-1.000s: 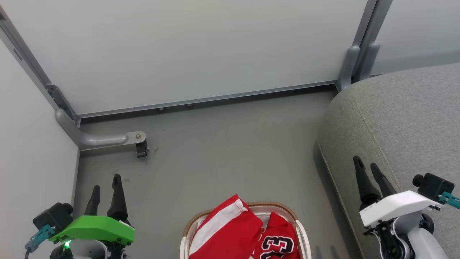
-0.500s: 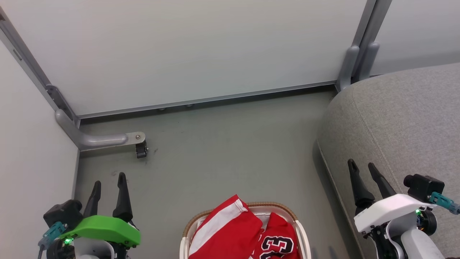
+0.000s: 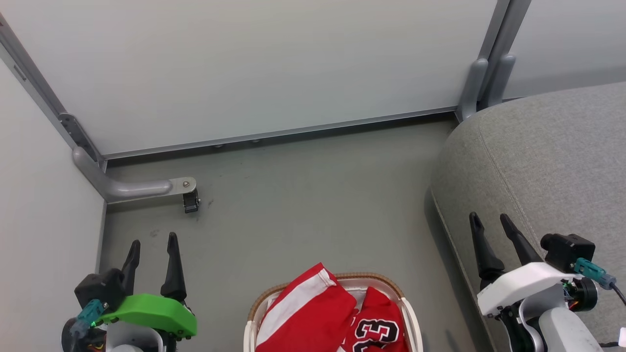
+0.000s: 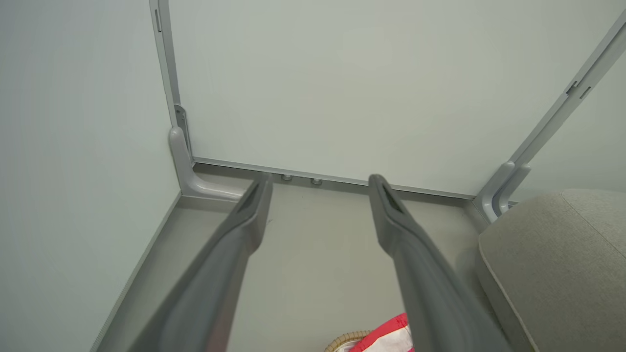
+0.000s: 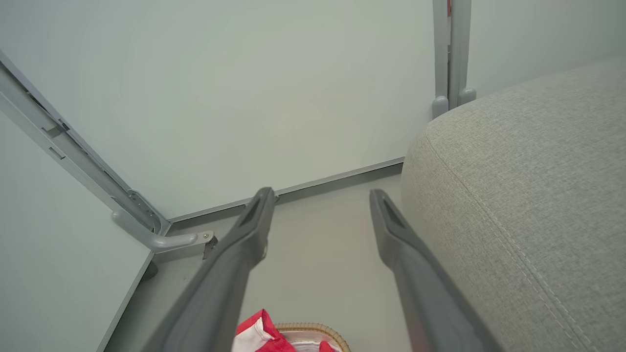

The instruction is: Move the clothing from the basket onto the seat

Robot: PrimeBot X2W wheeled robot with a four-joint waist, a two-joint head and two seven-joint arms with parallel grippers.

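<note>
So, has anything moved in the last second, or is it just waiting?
Both grippers drifted slightly inward toward the basket: the left gripper rightward, the right gripper leftward. Nothing was grasped; both stay open and empty. The clothing stays in the basket, and the seat is as before.

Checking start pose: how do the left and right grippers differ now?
The left gripper has a green cover; the right gripper a white one. In the head view the left shows against the floor, the right against the seat edge. Both are open, empty, fingers pointing up that view.
</note>
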